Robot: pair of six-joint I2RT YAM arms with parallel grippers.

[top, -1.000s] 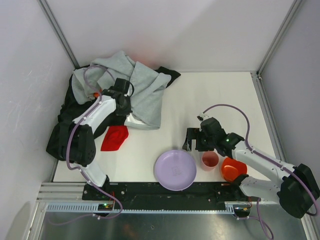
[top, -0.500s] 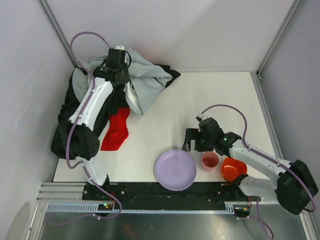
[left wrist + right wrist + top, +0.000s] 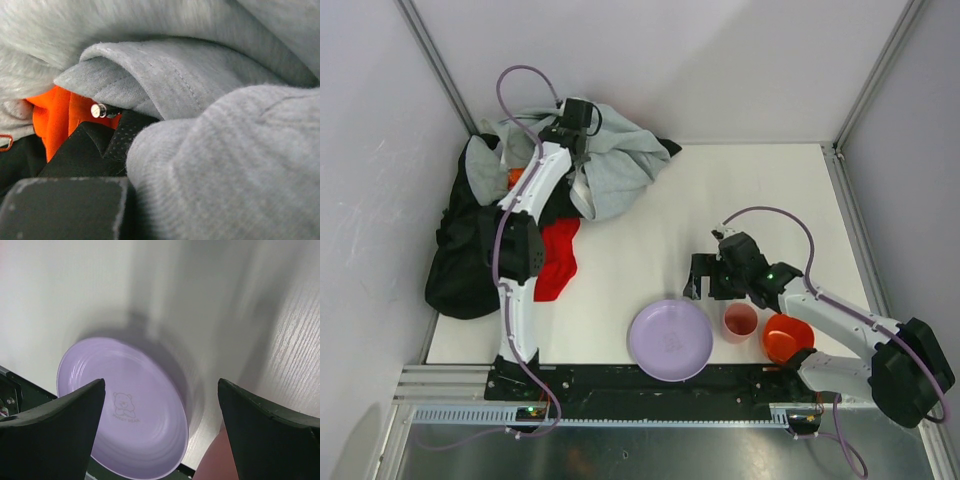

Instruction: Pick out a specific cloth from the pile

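The red cloth (image 3: 556, 256) lies uncovered on the table, against the right edge of the black garment (image 3: 460, 265). The pile sits at the back left, with the light gray sweatshirt (image 3: 615, 160) bunched on top and a bit of the orange garment (image 3: 515, 178) showing. My left gripper (image 3: 578, 160) is at the back of the pile, shut on a fold of the gray sweatshirt (image 3: 225, 165). Orange fabric (image 3: 55, 120) and black fabric show beneath it. My right gripper (image 3: 701, 281) is open and empty, hovering just behind the purple plate (image 3: 125, 415).
A purple plate (image 3: 670, 340), a pink cup (image 3: 740, 320) and an orange bowl (image 3: 786, 337) stand near the front edge by the right arm. White walls close in the table at the back and on both sides.
My left arm has swung back, dragging the gray sweatshirt off the front of the pile and uncovering more of the red cloth. The right arm has barely moved.
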